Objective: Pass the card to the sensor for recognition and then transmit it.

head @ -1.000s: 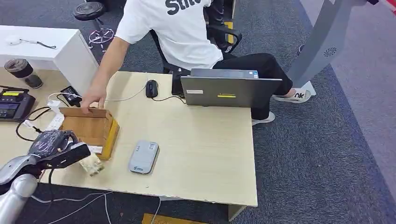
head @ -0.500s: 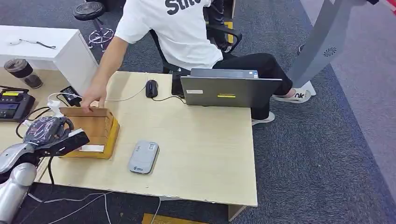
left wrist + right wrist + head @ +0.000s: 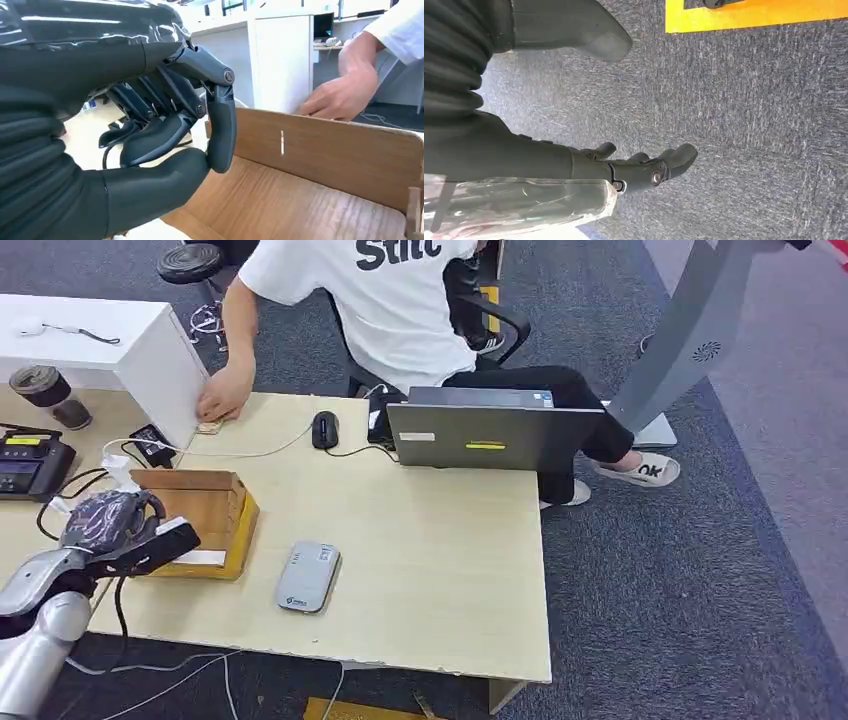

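My left hand [image 3: 108,528] hovers over the left end of the open cardboard box [image 3: 205,512]. In the left wrist view the left hand [image 3: 175,130] has its fingers curled in, the thumb meeting a finger above the box floor [image 3: 325,200], and no card is seen in it. The grey card sensor [image 3: 307,577] lies flat on the desk just right of the box. A white strip [image 3: 198,558] lies along the box's near wall; I cannot tell whether it is the card. My right hand [image 3: 644,167] hangs over carpet, fingers apart and empty.
A seated person's hand [image 3: 222,400] presses a small flat item on the desk beside a white cabinet [image 3: 150,350]. A laptop [image 3: 490,435] and mouse [image 3: 324,429] sit at the far edge. A controller [image 3: 30,462], cables and a cup [image 3: 50,395] lie to the left.
My left hand, holding a pale thing at the desk's front edge, rose over the box, and that thing is no longer seen. The person's hand left the box's far rim for the cabinet.
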Robot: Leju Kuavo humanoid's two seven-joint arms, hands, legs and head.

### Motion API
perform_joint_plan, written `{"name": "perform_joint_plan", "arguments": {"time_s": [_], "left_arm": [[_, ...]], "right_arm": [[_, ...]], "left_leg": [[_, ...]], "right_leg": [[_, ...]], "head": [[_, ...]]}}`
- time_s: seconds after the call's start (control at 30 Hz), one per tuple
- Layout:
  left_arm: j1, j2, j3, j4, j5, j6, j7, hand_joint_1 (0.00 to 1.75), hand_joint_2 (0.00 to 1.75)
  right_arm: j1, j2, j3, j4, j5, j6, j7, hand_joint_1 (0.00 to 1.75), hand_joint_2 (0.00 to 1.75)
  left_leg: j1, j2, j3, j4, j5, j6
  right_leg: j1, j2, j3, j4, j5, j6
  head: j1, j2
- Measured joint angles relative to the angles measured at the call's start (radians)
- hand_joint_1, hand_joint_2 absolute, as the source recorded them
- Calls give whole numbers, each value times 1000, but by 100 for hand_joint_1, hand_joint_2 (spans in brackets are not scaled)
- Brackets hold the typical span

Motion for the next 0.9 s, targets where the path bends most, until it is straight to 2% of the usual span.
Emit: {"name": "perform_joint_plan", "arguments": {"time_s": [0.1,0.13,0.23,0.3,0.33,0.37,0.63,0.9], "left_arm": [[2,-1,0,0,0,0,0,164,175],[4,-1,-1,0,0,2,0,169,175],[23,-5,-2,-3,0,17,8,168,175],[42,-8,-1,-15,1,32,9,152,175],[53,-10,-1,-21,3,41,9,112,175],[67,-11,-1,-31,7,51,8,0,175],[209,-32,68,-152,29,146,6,0,175],[345,-121,207,-274,46,241,-41,0,175]], "right_arm": [[0,0,0,0,0,0,0,0,175],[0,0,0,0,0,0,0,0,175],[1,0,0,1,0,0,3,0,175],[0,0,0,2,0,0,3,0,175],[0,0,0,3,-1,0,3,0,175],[1,0,0,3,-1,-1,3,0,175],[4,0,0,3,-18,-3,8,0,175],[8,0,-4,3,-33,-10,9,0,175]], "left_leg": [[0,0,0,0,0,0],[0,0,0,0,0,0],[0,0,0,0,0,0],[0,0,0,0,0,0],[0,0,0,0,0,0],[0,0,0,0,0,0],[0,0,-1,0,0,0],[0,0,-1,0,0,0]], "right_leg": [[0,0,0,0,0,0],[0,0,0,0,0,0],[0,0,0,0,0,0],[0,0,0,0,0,0],[0,0,0,0,0,0],[0,0,0,0,0,0],[0,0,0,0,0,0],[0,0,0,0,0,0]], "head": [[0,0],[0,0],[0,0],[0,0],[0,0],[0,0],[0,0],[1,0]]}}
